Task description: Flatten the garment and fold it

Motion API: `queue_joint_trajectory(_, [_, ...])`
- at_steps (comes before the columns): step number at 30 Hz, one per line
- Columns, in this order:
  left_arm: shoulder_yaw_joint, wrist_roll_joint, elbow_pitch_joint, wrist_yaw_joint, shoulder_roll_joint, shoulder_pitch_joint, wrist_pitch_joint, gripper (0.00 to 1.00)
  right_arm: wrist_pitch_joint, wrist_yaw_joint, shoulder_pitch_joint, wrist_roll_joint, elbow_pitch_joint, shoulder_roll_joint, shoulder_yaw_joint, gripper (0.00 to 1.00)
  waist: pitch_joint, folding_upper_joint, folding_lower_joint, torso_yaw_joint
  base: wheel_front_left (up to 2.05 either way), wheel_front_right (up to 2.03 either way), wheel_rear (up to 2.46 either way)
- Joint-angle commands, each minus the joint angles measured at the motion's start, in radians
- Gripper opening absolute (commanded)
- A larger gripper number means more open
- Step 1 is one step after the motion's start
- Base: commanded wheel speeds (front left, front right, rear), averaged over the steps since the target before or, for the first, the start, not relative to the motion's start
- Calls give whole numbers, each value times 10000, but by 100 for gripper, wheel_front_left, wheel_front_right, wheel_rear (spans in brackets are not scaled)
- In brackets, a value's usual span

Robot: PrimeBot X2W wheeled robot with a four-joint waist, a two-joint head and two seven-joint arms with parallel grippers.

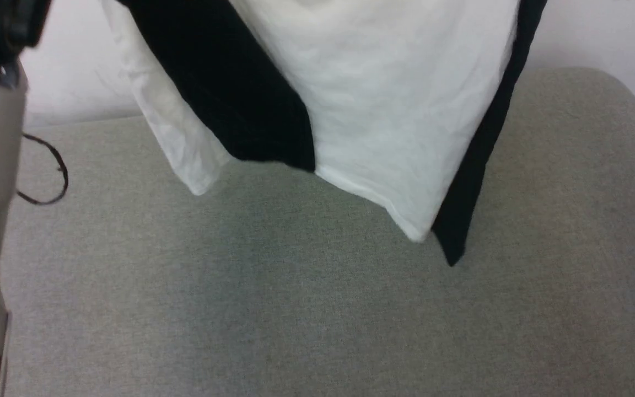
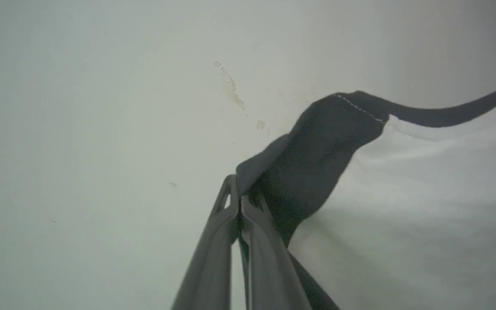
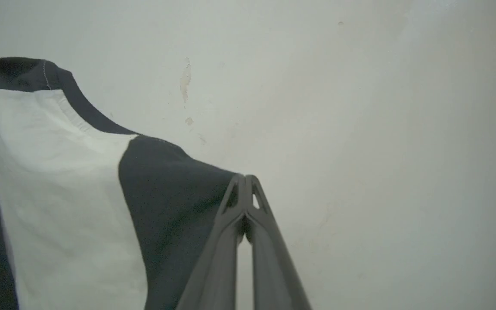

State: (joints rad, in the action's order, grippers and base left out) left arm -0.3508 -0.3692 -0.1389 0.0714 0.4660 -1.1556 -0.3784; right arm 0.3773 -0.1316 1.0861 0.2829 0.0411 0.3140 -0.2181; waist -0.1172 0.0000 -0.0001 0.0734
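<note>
Left end effector (image 2: 237, 196) and right end effector (image 3: 245, 185) each pinch a black shoulder of the garment (image 1: 383, 99), which hangs between them over the far part of the grey bench (image 1: 295, 309).

The head camera looks forward and steeply down on the grey padded surface (image 1: 295, 309), whose far edge meets the wall (image 1: 598, 33) near the top. The shirt (image 1: 405, 110) hangs close before it, cut off by the top edge. The left wrist camera sits just behind the left gripper (image 2: 240, 202), facing the wall, with the shirt at its right. The right wrist camera sits likewise behind the right gripper (image 3: 245, 183), with the shirt at its left. Both wrist views share the collar (image 2: 424, 116) and what seems a chipped patch (image 3: 185, 82) of paint.
</note>
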Motion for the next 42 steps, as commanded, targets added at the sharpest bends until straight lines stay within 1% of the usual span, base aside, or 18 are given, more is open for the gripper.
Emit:
queue_joint_trajectory(1, [1, 46, -271, -41, -6, -377, -59, 0, 48, 9, 424, -23, 373, -55, -39, 0, -284, 0, 1, 131, 0, 0, 0])
queue_joint_trajectory(5, [-15, 269, -963, -14, -18, -1341, -93, 0, 96, 9, 1516, -211, 1401, -141, -136, 0, -945, 0, 1, 208, 0, 0, 0])
queue_joint_trajectory(8, [-18, 547, -1343, 137, -72, -2127, 71, 0, 97, 9, 2289, -362, 2079, -240, -76, 0, -1678, 0, 1, 154, 0, 0, 0])
queue_joint_trajectory(13, [-79, 1093, -1849, 383, -242, -3478, 795, 0, -323, 9, 3801, -953, 3009, -162, -87, 0, -2873, 0, 1, -74, 0, 0, 0])
queue_joint_trajectory(19, [27, 1307, -2610, 674, -645, -4910, 1695, 0, -1109, 9, 5517, -1569, 4001, -178, -55, 0, -3874, 0, 1, -295, 0, 0, 0])
queue_joint_trajectory(22, [129, 1326, -2858, 798, -823, -5475, 2267, 0, -1464, 9, 6112, -1774, 4339, -98, -101, 0, -4340, 0, 1, -393, 0, 0, 0])
queue_joint_trajectory(26, [208, 1307, -3094, 782, -856, -5706, 3105, 0, -1851, 9, 6364, -1816, 4626, 124, -353, 0, -4906, 0, 1, -523, 0, 0, 0])
queue_joint_trajectory(29, [167, 1219, -3092, 627, -872, -5469, 3657, 0, -2114, 9, 6300, -1683, 4729, 356, -446, 0, -5316, 0, 1, -634, 0, 0, 0])
queue_joint_trajectory(34, [210, 975, -2696, 403, -739, -4961, 4126, 0, -2462, 9, 6002, -1314, 4486, 725, -726, 0, -5786, 0, 1, -715, 0, 0, 0])
queue_joint_trajectory(38, [181, 764, -2076, 249, -628, -4240, 4311, 0, -2782, 9, 5394, -789, 4013, 881, -884, 0, -5614, 0, 1, -738, 0, 0, 0])
queue_joint_trajectory(42, [133, 453, -1067, 181, -501, -3069, 4175, 0, -2847, 9, 4291, -202, 3064, 1007, -944, 0, -5120, 0, 1, -747, 0, 0, 0])
